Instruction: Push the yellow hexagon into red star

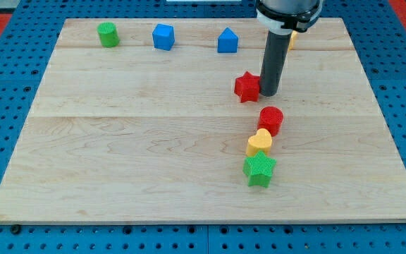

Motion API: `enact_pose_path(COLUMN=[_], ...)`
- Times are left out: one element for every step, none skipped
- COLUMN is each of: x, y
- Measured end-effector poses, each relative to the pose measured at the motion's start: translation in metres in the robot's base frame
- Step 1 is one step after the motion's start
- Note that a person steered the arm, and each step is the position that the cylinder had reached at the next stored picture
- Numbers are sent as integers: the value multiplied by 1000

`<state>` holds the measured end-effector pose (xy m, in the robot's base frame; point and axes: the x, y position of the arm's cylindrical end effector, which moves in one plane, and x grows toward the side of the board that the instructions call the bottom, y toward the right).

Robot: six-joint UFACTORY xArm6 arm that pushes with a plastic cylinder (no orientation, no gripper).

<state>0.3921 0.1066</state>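
The red star (246, 87) lies right of the board's centre, in its upper half. My tip (268, 94) stands right against the star's right side. Only a small sliver of a yellow block (292, 39) shows beside the rod near the view's top. The arm hides the rest, so I cannot make out its shape. That yellow block is above and to the right of the red star, a short way off.
A red cylinder (271, 120), a yellow heart (259, 142) and a green star (260, 170) form a column below the tip. A green cylinder (107, 34), a blue cube (163, 37) and a blue triangle block (227, 41) line the wooden board's (118, 155) top edge.
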Motion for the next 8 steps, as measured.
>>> enact_pose_path(x=[-1, -18, -51, -97, -130, -155, -180, -169], y=[8, 33, 50, 52, 86, 97, 94, 84])
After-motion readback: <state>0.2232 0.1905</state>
